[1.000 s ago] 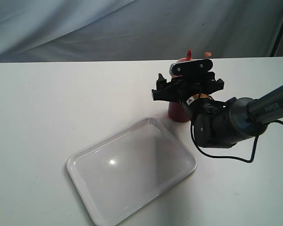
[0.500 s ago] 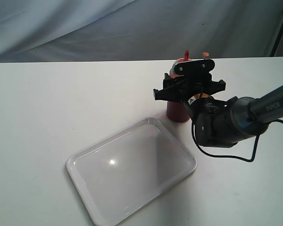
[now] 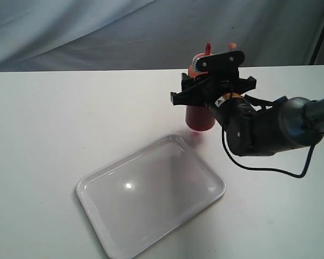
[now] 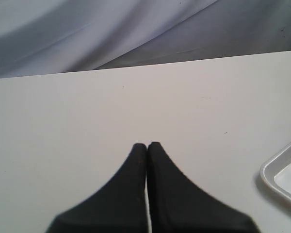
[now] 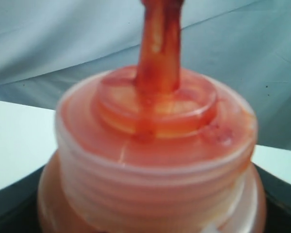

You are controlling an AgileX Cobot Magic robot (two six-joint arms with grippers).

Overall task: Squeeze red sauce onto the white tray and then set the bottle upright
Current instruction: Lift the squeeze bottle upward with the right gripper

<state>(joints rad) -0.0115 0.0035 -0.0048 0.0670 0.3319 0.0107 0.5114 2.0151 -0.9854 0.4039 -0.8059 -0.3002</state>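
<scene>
Shows the bottle (image 3: 201,117), a translucent orange-red cylinder with ribbed cap (image 5: 155,160) and pointed red nozzle (image 5: 158,43), gripped upright by the jaws of the right gripper (image 3: 212,90), just beyond the far corner of the white tray (image 3: 151,194). Shows the tray as a glossy, round-cornered, low-rimmed rectangle on the matt white surface (image 3: 70,118). Presents the left gripper (image 4: 147,144) with black jaws pressed together on nothing.

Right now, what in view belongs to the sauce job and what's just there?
In the job:
bottle, nozzle up, clamped by the right gripper, lifted off the table
white tray, no sauce on it

Just there:
left gripper, jaws shut, holding nothing
grey cloth behind the table
</scene>
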